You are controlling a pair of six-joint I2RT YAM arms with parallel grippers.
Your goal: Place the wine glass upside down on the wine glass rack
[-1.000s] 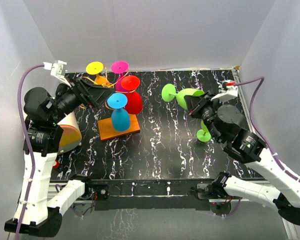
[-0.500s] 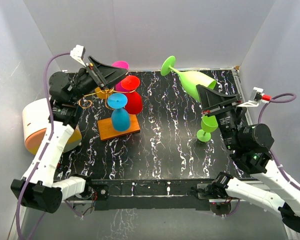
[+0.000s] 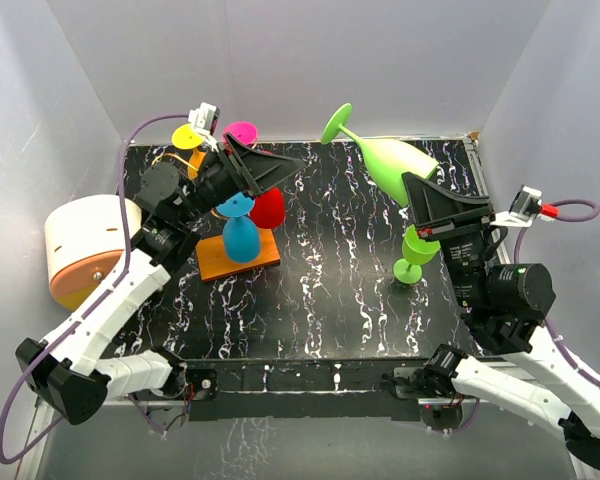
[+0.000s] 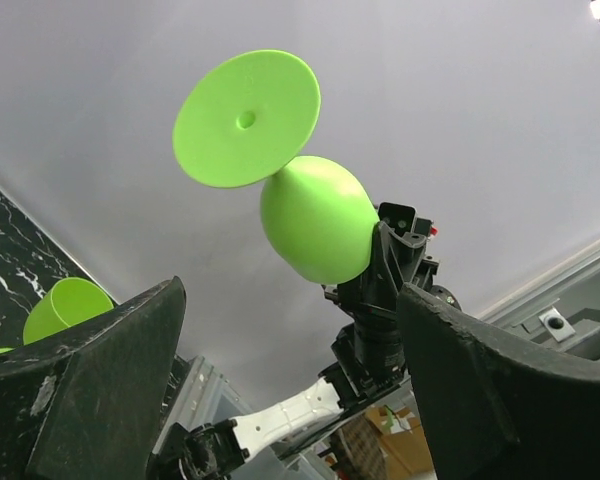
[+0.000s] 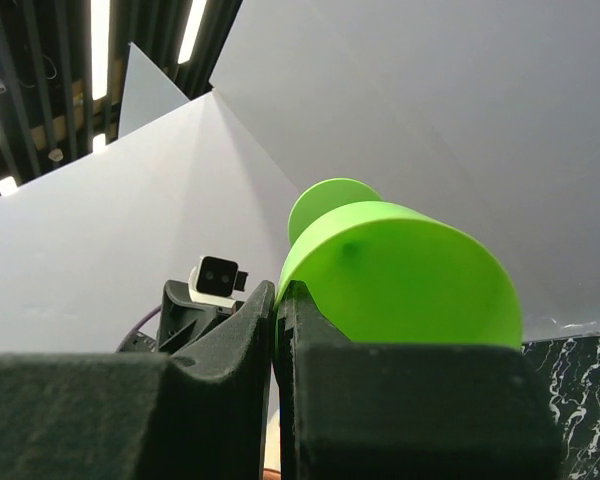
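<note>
Handover seems the step in hand: the left gripper point(image 3: 280, 168) should close on the stem just under the foot before the right gripper point(image 3: 416, 188) lets go, then carry the wine glass point(image 3: 390, 160) foot-up into a free loop, clear of the blue glass point(image 3: 240, 228) and red glass point(image 3: 268, 207) hung there. The left jaws stand wide apart, empty, above the wine glass rack point(image 3: 212, 263). The right gripper pinches the bowl's rim — the glass is in the air, well right of the rack, foot tilted toward it.
</note>
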